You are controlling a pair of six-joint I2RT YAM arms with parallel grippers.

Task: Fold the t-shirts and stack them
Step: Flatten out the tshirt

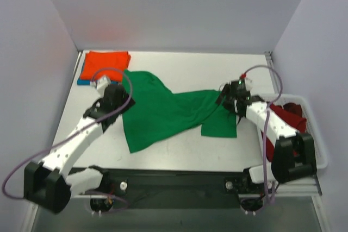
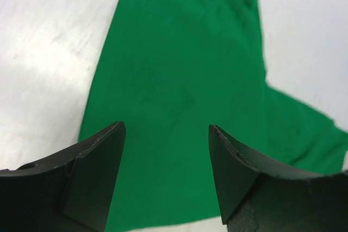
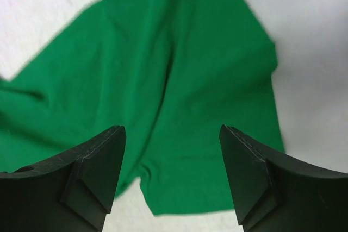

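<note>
Green t-shirt (image 1: 160,113), lying unfolded and rumpled across the middle of the table (image 1: 206,71), stretching on a diagonal from beside the left gripper (image 1: 119,99) over to the right gripper (image 1: 228,100).

Picking up from the top view alone: orange t-shirt (image 1: 105,64) sitting folded in the far left corner, resting on a teal-blue t-shirt (image 1: 81,82) that is peeking out as a thin edge underneath. Also only from above: dark red t-shirts (image 1: 291,113) heaped in the white basket (image 1: 322,150) at the right edge, partly hidden behind the right arm. Not catching any of that on the wrist cameras, just green cloth and bare tabletop. Not reading the jaw gaps from above either, too small and dark at that height.

Going to the left wrist view now: left gripper (image 2: 166,129) gaping wide, dark fingers (image 2: 98,172) framing the bottom, gripping nothing. Green cloth spreading out under the gap and beyond it, narrowing toward the top of the frame, one sleeve trailing off to the right. Hovering over or touching the fabric, impossible to tell.

Over to the right wrist view: right gripper (image 3: 171,131) also standing wide apart, fingers (image 3: 92,177) clamping nothing. Green cloth lying directly under the gap, a deep crease running down the middle, a straight hem edge cutting across just below the fingertips with bare table showing past it. Contact with the cloth not readable here either.
</note>
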